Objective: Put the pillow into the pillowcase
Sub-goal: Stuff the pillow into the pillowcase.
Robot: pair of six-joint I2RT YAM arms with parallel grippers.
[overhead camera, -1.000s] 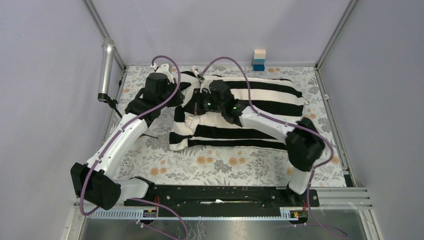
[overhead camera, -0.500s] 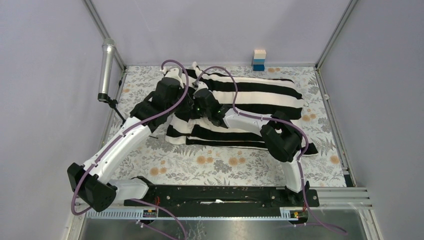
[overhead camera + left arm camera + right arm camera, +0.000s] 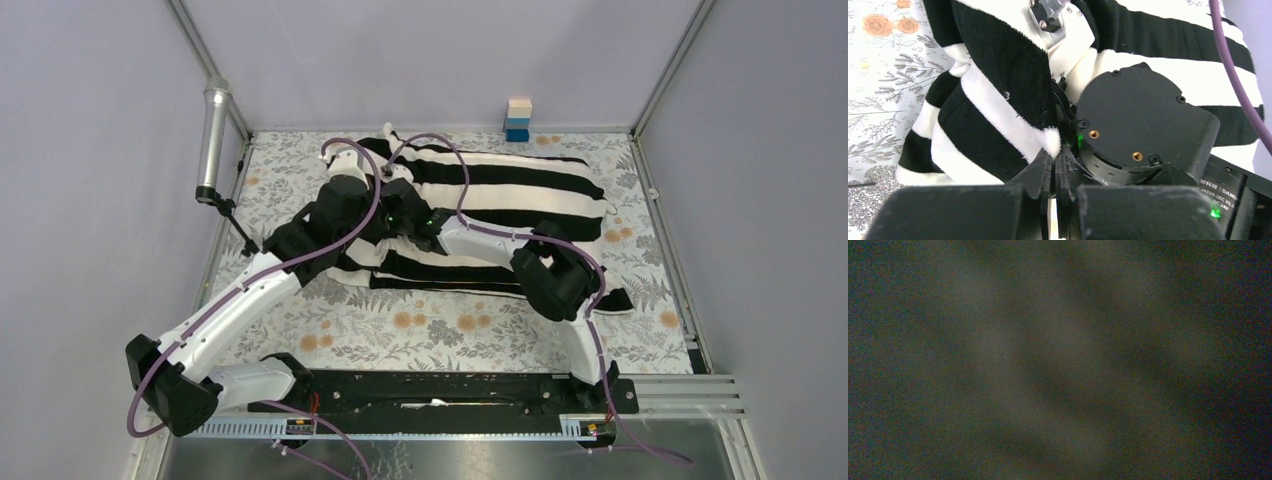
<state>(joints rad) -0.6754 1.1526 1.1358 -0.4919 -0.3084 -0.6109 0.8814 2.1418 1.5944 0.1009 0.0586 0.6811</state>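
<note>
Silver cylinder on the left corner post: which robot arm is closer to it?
Left. The left arm passes just right of the silver cylinder; the right arm comes in from the opposite side, across the pillowcase.

The arms are made of white links and black joint housings. Purple cables are routed along them. Brass screws and a green lamp are seen; the fingers are black.

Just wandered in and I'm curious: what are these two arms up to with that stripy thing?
Two robot arms are working at one end of a black-and-white striped fabric pillowcase lying on the flower-printed table cover. The left pincer is shut on its edge. The right arm reaches in beside it, its pincer buried in cloth. No pillow shows.
</note>
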